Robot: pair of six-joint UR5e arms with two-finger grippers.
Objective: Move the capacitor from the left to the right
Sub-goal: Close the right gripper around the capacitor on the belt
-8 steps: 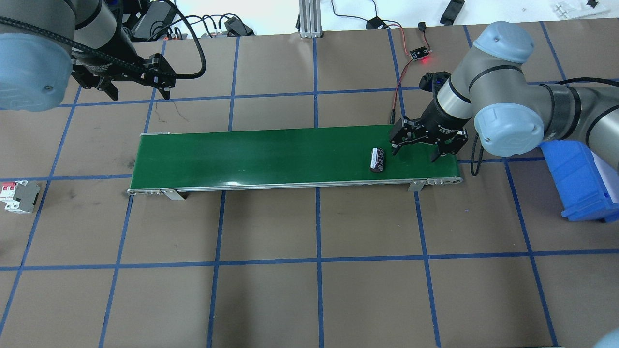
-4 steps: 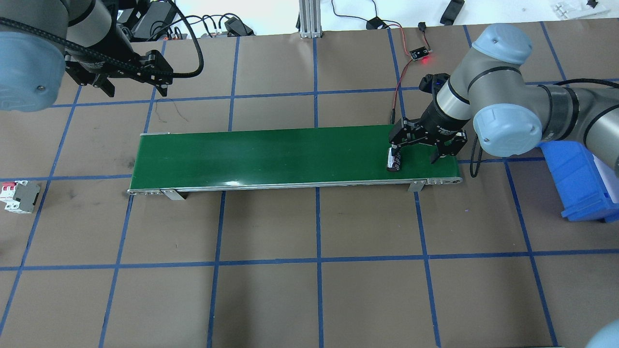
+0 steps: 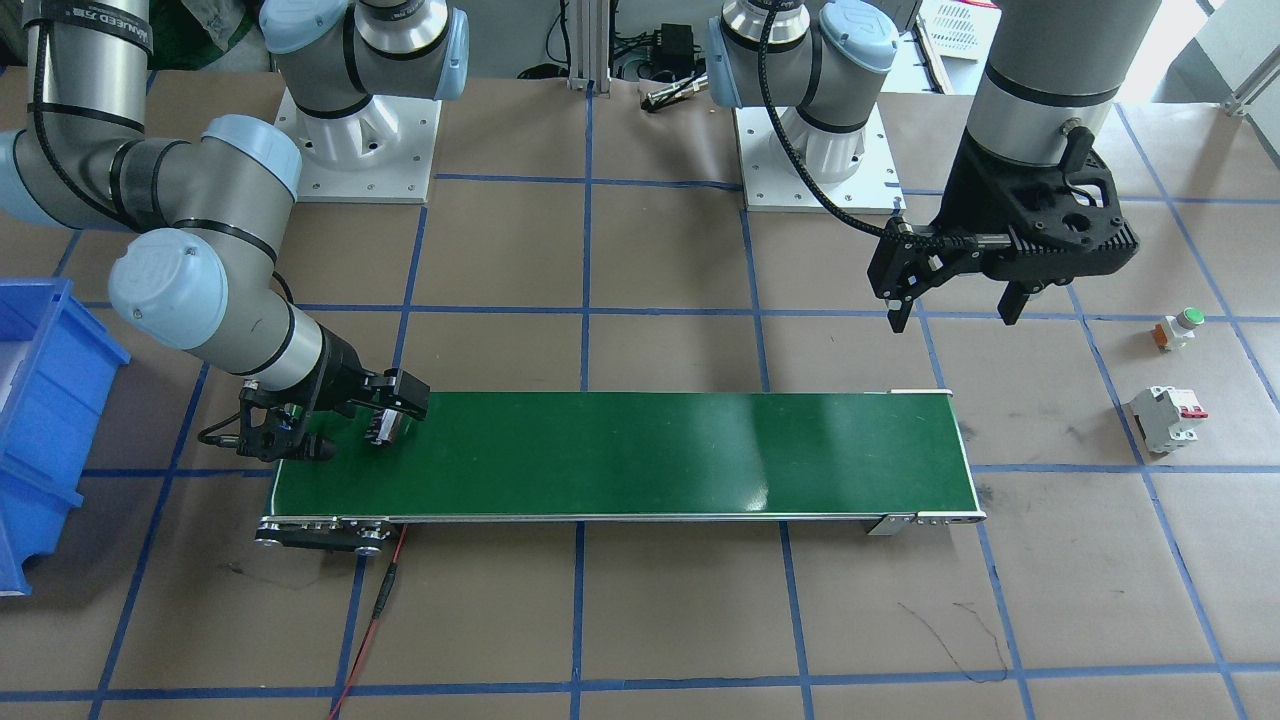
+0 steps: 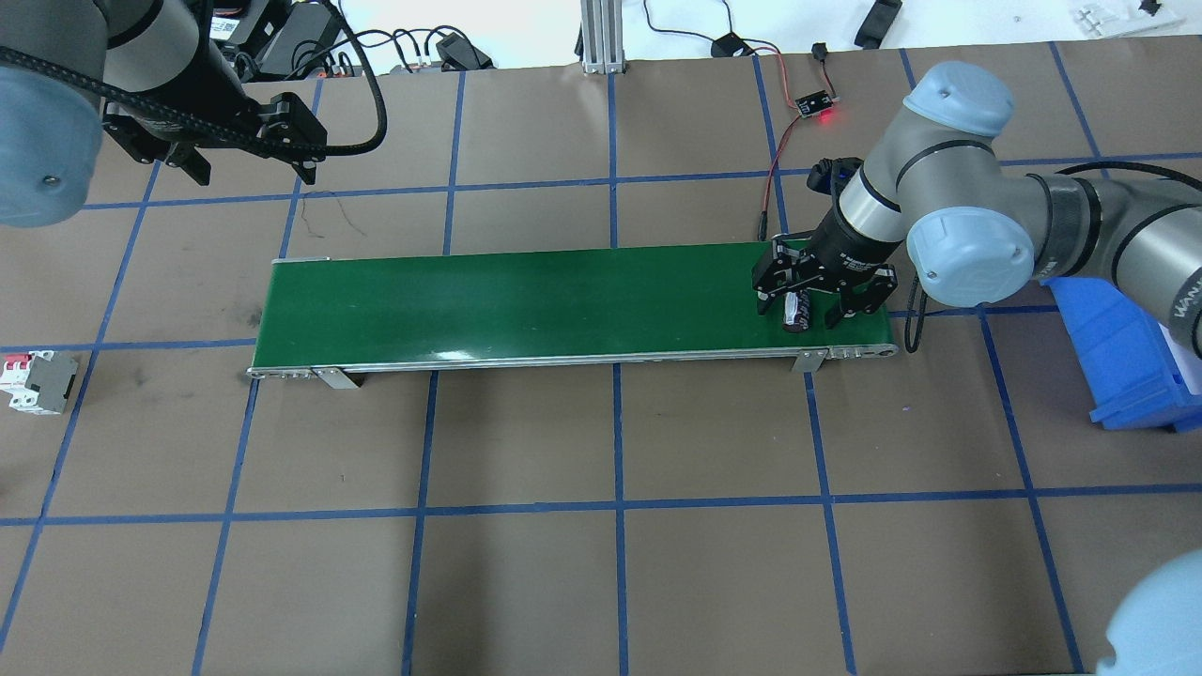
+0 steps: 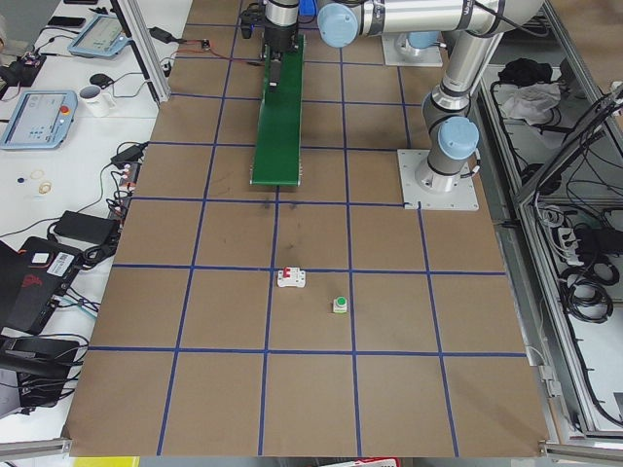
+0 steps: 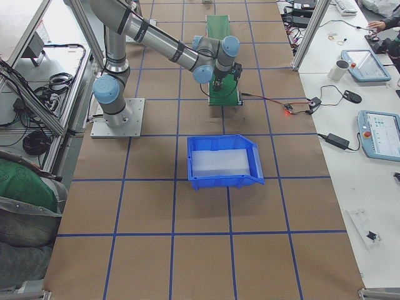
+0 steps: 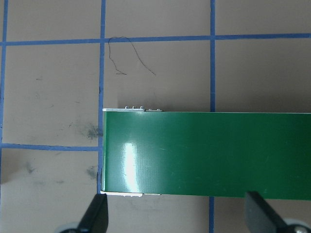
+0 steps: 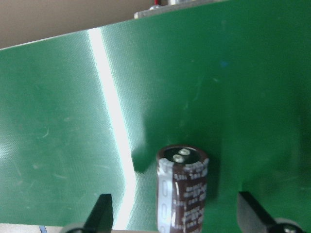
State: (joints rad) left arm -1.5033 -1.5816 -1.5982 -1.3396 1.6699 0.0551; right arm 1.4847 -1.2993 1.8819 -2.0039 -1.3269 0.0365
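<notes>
The capacitor (image 4: 796,310), a short black cylinder with a pale stripe, lies on the green conveyor belt (image 4: 526,300) near its right end. It also shows in the front view (image 3: 380,425) and the right wrist view (image 8: 182,189). My right gripper (image 4: 800,308) is open and low over the belt. Its fingers stand on either side of the capacitor, apart from it. My left gripper (image 4: 254,171) is open and empty, raised beyond the belt's left end. The left wrist view shows only the belt's left end (image 7: 209,150) between its fingertips (image 7: 95,213).
A white circuit breaker (image 4: 38,380) with a red lever lies on the table far left, a green-capped push button (image 3: 1178,328) near it. A blue bin (image 4: 1117,347) stands right of the belt. A small board with a red light (image 4: 815,105) and wires lies behind the belt.
The capacitor has travelled right along the belt and now lies between the right gripper's fingers. The right gripper lowered slightly over it. The left gripper rose slightly.
</notes>
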